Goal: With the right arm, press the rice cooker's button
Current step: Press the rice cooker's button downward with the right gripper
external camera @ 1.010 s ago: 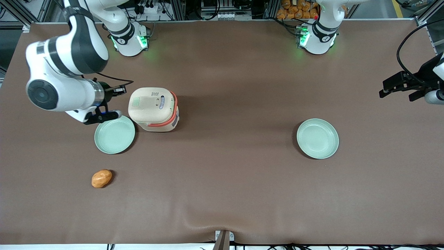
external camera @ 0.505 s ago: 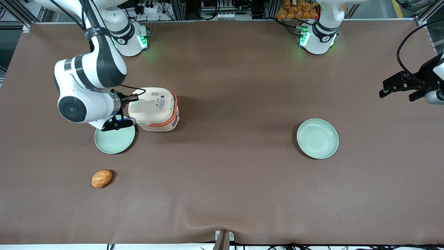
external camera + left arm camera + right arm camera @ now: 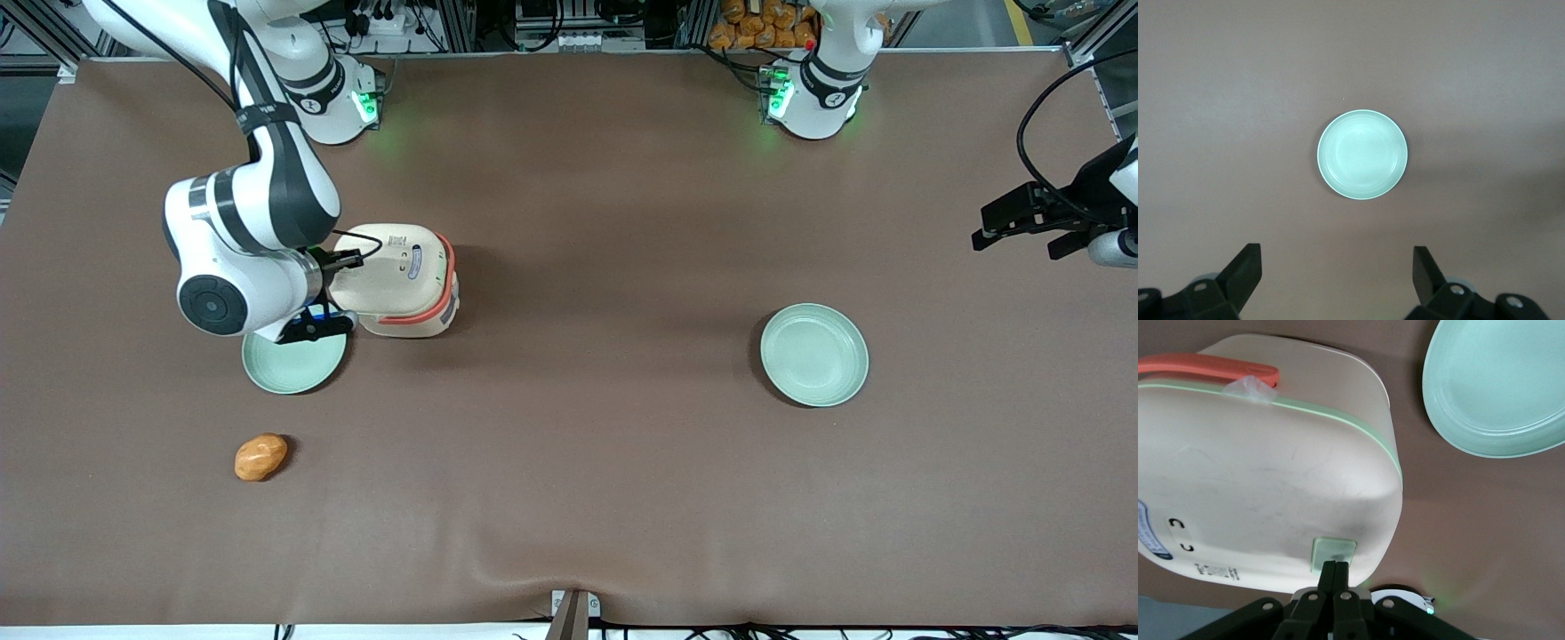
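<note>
cream rice cooker (image 3: 1265, 473), pale green button (image 3: 1333, 555); closed end effector (image 3: 1334, 573) on button

Two pale green plates (image 3: 294, 360) (image 3: 814, 355), orange lump (image 3: 260, 457), brown table (image 3: 605, 480).

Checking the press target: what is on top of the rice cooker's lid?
On the rice cooker lid: the pale green button, with the shut gripper tips at its edge, an oval blue-rimmed sticker and small dark markings. The right arm covers the button in the front view.
</note>
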